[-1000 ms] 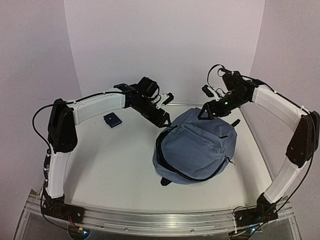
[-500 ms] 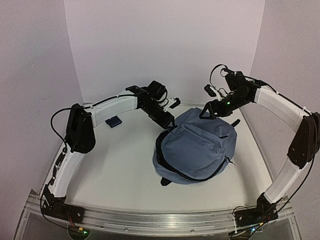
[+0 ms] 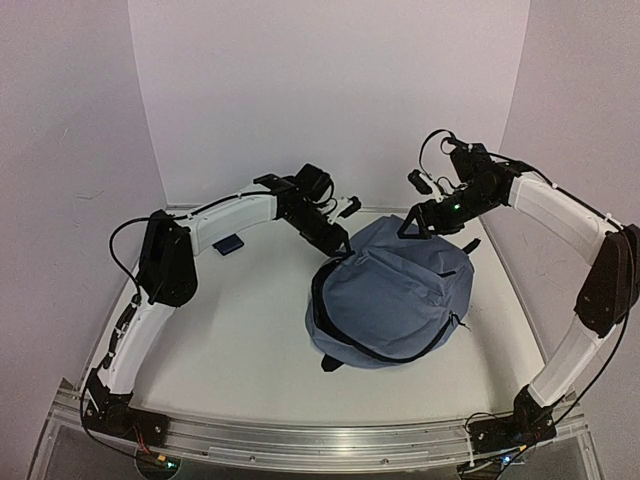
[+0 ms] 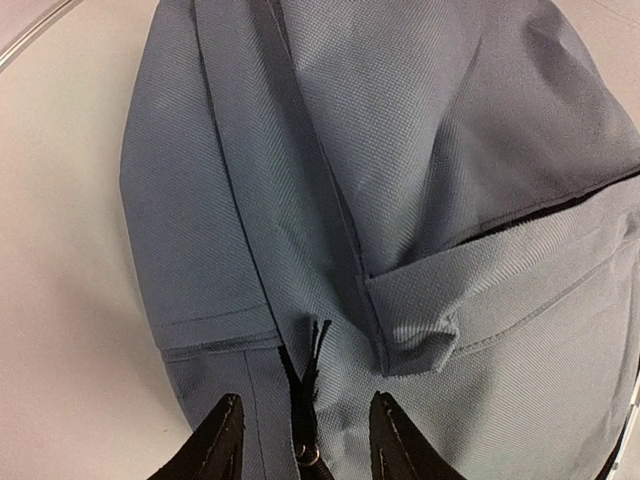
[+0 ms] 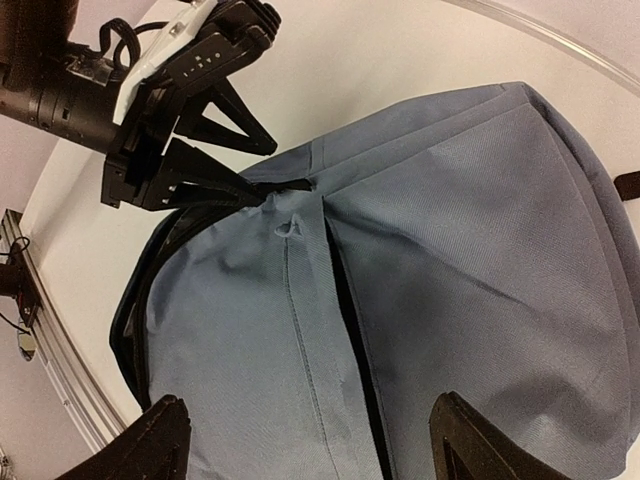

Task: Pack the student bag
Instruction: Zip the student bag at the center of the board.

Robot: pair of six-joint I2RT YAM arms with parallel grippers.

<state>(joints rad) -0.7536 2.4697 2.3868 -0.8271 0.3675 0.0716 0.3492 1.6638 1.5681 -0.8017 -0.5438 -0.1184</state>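
Note:
The slate-blue student bag (image 3: 392, 290) lies on the table right of centre, its main zip partly open along the left edge. My left gripper (image 3: 339, 243) is at the bag's far left corner. In the left wrist view it (image 4: 305, 445) is open, with the black zipper pull (image 4: 304, 385) lying between its fingers (image 4: 224, 440), not pinched. My right gripper (image 3: 414, 226) hovers over the bag's far edge. In the right wrist view it (image 5: 315, 440) is wide open and empty above the bag fabric (image 5: 450, 260), and the left gripper (image 5: 215, 150) shows at the upper left.
A small dark blue book (image 3: 228, 243) lies on the table at the back left, partly behind the left arm. White walls enclose the back and sides. A metal rail (image 3: 320, 440) runs along the near edge.
My left arm has reached further right, bringing its gripper down to the bag's far left corner over the zipper pull. The right arm and the bag have barely moved.

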